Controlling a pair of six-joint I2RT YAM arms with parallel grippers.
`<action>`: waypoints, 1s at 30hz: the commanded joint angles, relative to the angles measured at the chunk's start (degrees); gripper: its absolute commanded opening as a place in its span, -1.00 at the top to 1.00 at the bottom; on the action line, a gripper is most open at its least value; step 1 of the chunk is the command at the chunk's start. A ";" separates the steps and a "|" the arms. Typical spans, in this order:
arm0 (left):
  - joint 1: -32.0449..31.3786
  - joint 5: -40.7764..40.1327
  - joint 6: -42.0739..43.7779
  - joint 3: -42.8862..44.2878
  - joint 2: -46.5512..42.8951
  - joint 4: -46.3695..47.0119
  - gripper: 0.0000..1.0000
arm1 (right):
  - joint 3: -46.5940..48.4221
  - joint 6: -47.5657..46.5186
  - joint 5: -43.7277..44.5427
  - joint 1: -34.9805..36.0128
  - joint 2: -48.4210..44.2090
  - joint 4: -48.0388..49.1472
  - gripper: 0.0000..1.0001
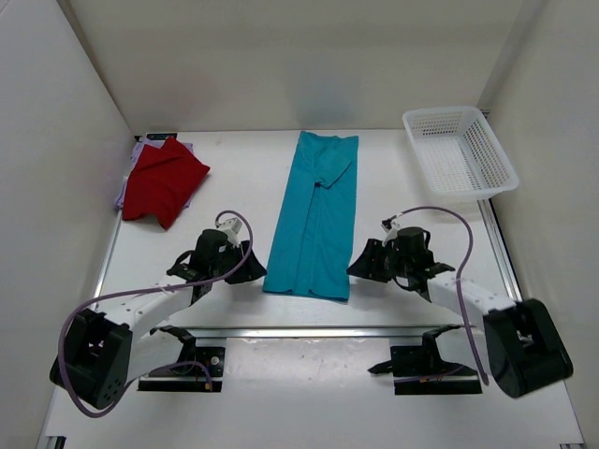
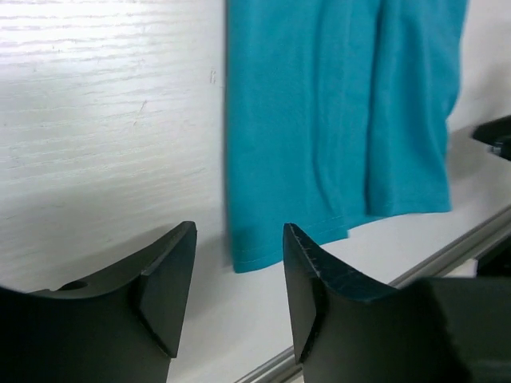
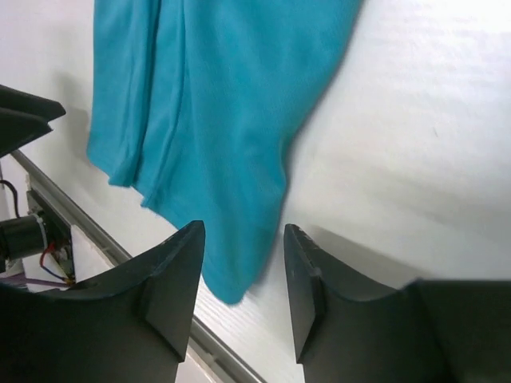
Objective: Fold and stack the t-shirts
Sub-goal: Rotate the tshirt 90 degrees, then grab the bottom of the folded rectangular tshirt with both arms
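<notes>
Basket (image 1: pixel 447 110) of white lattice plastic sits at the far right corner of the table (image 1: pixel 234 168), and only its own lattice floor shows inside it. None of the shirts is in it.

The teal t-shirt (image 1: pixel 314 220) lies in the middle of the table as a long narrow strip running from far to near, with a sleeve folded over at its far end. The deep red t-shirt (image 1: pixel 164 182) lies folded at the far left on top of the lavender t-shirt (image 1: pixel 138 154). The lavender one is almost wholly hidden; only slivers show at the red shirt's far and left edges.

The left gripper (image 1: pixel 241 262) sits low just left of the teal strip's near end, jaws apart with nothing between them. In its wrist view the near hem corner (image 2: pixel 263 247) lies on the table beyond the fingers (image 2: pixel 168 279).

The right gripper (image 1: pixel 363 265) sits just right of the same end, jaws spread and gripping nothing. Its wrist view shows the near right corner of the shirt (image 3: pixel 239 279) flat on the table below the gap, slightly blurred. Both wrist views cut off the strip's far end.
</notes>
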 commanded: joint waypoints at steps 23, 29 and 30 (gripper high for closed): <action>-5.99 -0.86 3.73 -0.09 9.11 -0.21 0.30 | -12.36 10.80 -2.23 7.38 -3.50 8.47 0.66; -7.04 1.07 4.60 0.00 8.94 -3.10 0.93 | -12.35 9.04 0.32 8.61 -6.56 3.48 1.00; -6.87 1.77 4.95 -0.35 8.15 -4.33 1.00 | -12.53 9.04 0.49 9.39 -7.79 1.64 1.00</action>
